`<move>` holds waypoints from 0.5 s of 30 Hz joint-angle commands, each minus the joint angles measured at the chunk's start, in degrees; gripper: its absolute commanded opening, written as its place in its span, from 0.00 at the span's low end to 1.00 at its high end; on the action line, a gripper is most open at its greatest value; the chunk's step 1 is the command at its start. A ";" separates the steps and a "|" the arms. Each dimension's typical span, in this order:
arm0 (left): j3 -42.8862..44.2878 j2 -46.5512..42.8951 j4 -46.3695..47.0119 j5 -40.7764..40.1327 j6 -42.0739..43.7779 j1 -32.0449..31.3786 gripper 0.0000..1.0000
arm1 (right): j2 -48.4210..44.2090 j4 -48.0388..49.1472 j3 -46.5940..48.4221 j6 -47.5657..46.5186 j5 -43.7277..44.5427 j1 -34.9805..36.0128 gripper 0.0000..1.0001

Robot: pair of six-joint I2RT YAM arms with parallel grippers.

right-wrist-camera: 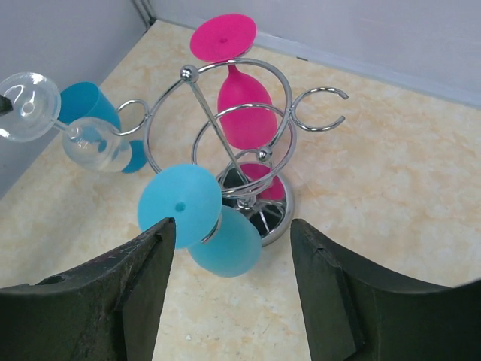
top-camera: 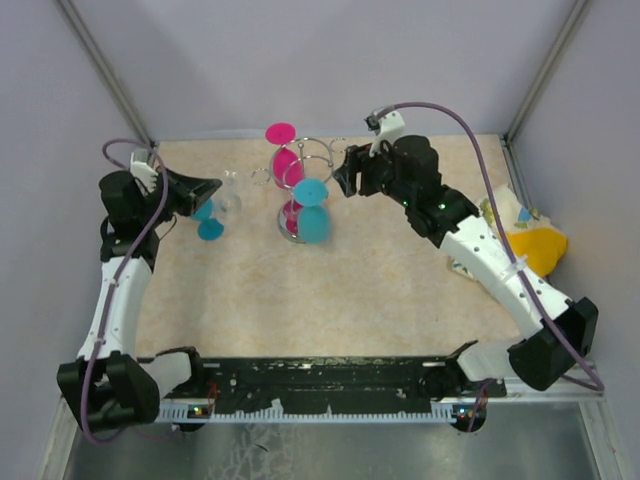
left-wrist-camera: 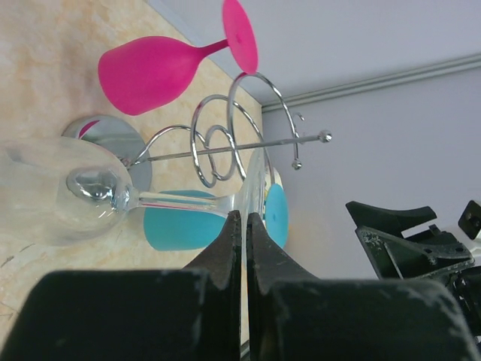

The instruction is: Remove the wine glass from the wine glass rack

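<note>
The silvery wire rack (top-camera: 308,170) stands mid-table on its round base (right-wrist-camera: 270,214). A pink glass (top-camera: 283,158) hangs on its far side and a blue glass (top-camera: 313,218) on its near side. My left gripper (top-camera: 218,189), left of the rack, is shut on the foot rim of a clear wine glass (left-wrist-camera: 68,192). That glass is held upside down, clear of the rack's loops (left-wrist-camera: 225,143). It also shows in the right wrist view (right-wrist-camera: 94,143). My right gripper (top-camera: 345,180) is open and empty just right of the rack, its fingers (right-wrist-camera: 143,263) short of the hanging blue glass (right-wrist-camera: 225,244).
Another blue glass (top-camera: 208,224) stands on the table under my left gripper. A yellow cloth (top-camera: 535,248) lies at the table's right edge. Grey walls close in the back and sides.
</note>
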 commanded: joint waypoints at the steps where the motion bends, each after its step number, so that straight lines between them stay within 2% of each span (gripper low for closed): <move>1: 2.59 -4.98 -2.25 0.05 3.07 0.40 0.00 | -5.09 -0.24 -0.90 1.47 0.39 0.41 0.64; 8: -1.80 -10.95 1.23 5.44 0.02 0.30 0.00 | -9.94 -8.00 -1.61 5.24 -4.73 0.48 0.69; 11: -4.12 -14.45 2.63 7.57 0.03 0.27 0.00 | -13.05 -10.01 -3.74 8.76 -6.88 0.46 0.76; 15: -4.17 -19.23 0.25 9.27 5.04 0.04 0.00 | -15.27 -12.37 -6.01 13.43 -12.67 0.43 0.82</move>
